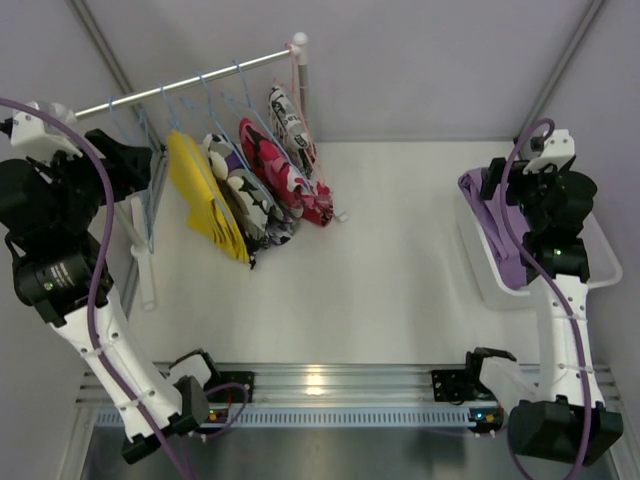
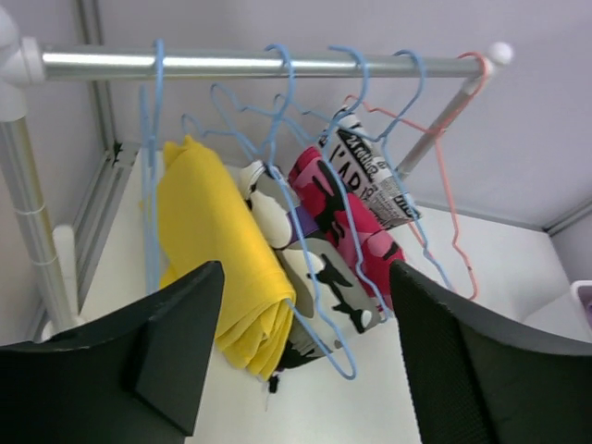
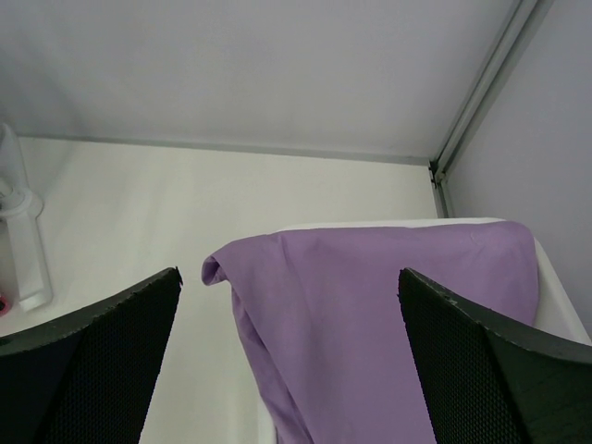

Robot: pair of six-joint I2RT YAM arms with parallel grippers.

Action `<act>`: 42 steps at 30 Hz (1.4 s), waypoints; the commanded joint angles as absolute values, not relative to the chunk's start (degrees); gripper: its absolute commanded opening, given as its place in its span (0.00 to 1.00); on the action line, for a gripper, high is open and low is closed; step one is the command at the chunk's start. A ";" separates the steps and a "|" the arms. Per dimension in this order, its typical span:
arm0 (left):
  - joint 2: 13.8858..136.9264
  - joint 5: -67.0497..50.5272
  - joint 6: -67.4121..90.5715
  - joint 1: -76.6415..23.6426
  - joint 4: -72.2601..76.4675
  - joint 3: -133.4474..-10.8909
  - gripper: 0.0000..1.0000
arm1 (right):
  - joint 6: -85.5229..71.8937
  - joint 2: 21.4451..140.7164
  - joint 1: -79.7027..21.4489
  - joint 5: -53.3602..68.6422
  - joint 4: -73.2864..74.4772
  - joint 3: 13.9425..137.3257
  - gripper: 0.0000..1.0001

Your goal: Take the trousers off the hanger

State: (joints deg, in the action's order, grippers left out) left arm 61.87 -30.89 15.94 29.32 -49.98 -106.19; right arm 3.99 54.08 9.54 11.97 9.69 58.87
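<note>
Several trousers hang on three blue hangers and a pink one from a metal rail (image 1: 190,82): yellow trousers (image 1: 205,195), black-and-white print trousers (image 1: 248,195), pink-red print trousers (image 1: 282,170) and a newsprint pair (image 1: 290,118). In the left wrist view the yellow trousers (image 2: 213,250), the black-and-white pair (image 2: 319,273) and the pink-red pair (image 2: 344,208) hang ahead of my open, empty left gripper (image 2: 306,268), which sits by the rail's left end (image 1: 135,160). Lilac-purple trousers (image 1: 495,230) lie draped over a white bin (image 1: 600,250). My right gripper (image 1: 505,185) is open just above the purple trousers (image 3: 370,314), holding nothing (image 3: 289,273).
An empty blue hanger (image 2: 153,166) hangs at the rail's left end and a pink hanger (image 2: 453,208) at its right end. The rack's white post (image 1: 145,265) stands at the left. The bin's rim (image 3: 370,223) borders the right wall.
</note>
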 commanded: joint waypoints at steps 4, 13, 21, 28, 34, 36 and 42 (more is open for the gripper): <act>69.16 -35.95 18.72 28.57 -49.66 -103.10 0.73 | 3.08 53.61 8.96 13.01 10.11 59.06 0.99; 69.52 -15.13 20.13 10.47 -39.48 -94.85 0.71 | 2.81 54.49 8.88 12.39 10.90 58.45 1.00; 73.64 2.20 22.94 3.08 -34.37 -91.58 0.68 | 2.90 55.11 8.88 12.04 11.16 58.36 0.99; 79.01 4.92 24.43 0.36 -29.90 -92.29 0.63 | 2.72 55.99 8.88 11.78 11.16 58.27 0.99; 82.52 9.57 26.54 -1.74 -26.72 -93.42 0.56 | 2.99 55.90 8.88 11.60 10.99 57.66 0.99; 84.02 10.98 26.54 -2.46 -26.98 -94.30 0.53 | 3.16 55.90 8.88 11.43 10.90 57.30 0.99; 85.08 15.82 26.28 -5.89 -26.98 -95.62 0.46 | 3.25 55.81 8.88 11.25 10.55 56.78 1.00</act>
State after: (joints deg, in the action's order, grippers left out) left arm 84.99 11.73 25.89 -4.86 -30.33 -93.27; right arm 3.40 55.99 9.54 11.64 11.25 56.66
